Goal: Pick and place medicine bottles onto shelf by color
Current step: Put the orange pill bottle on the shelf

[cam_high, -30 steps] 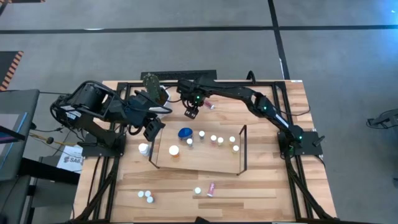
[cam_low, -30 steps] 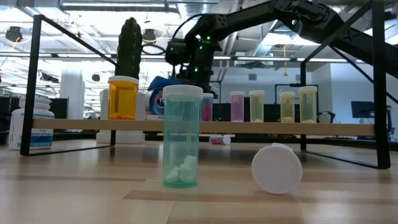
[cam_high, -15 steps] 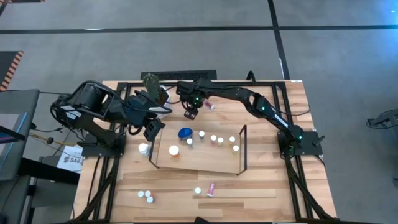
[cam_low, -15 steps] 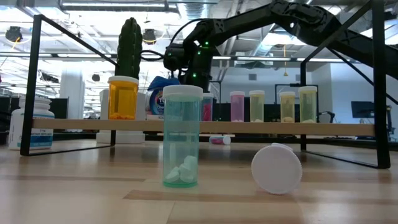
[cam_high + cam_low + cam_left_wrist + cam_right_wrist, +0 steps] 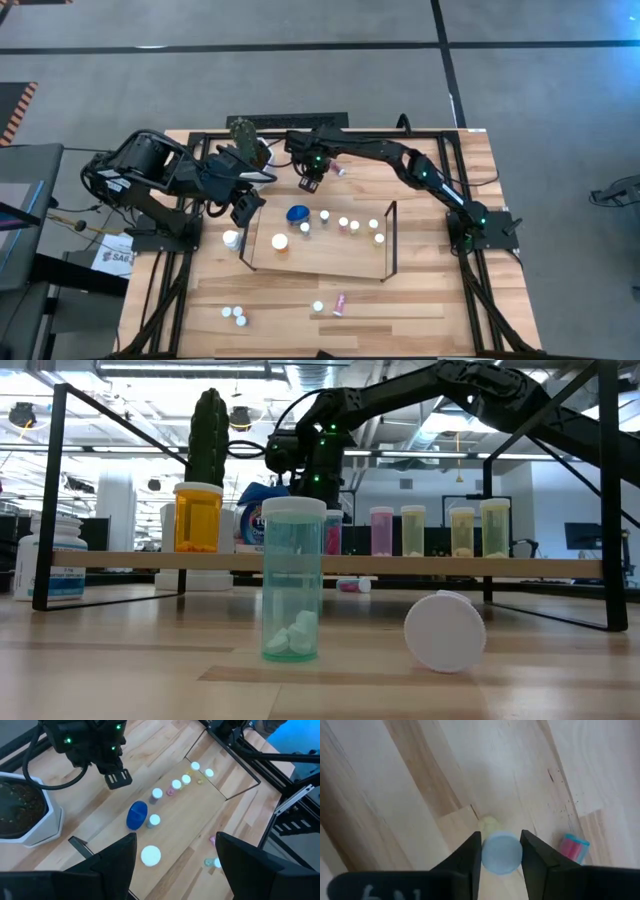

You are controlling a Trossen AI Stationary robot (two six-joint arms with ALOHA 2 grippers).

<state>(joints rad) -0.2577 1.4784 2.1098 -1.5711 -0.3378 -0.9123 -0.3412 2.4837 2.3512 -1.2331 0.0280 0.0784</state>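
Closed since the earlier frame, right pincer (image 5: pixel 501 854) now clamps an upright yellowish bottle (image 5: pixel 501 853) on the tabletop (image 5: pixel 420 300) behind the shelf (image 5: pixel 330 255).

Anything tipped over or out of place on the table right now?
Yes. Two bottles lie on their sides: a pink bottle at the table's front and another pink bottle beside the right gripper, which is shut on a yellowish bottle. The rest stand upright.
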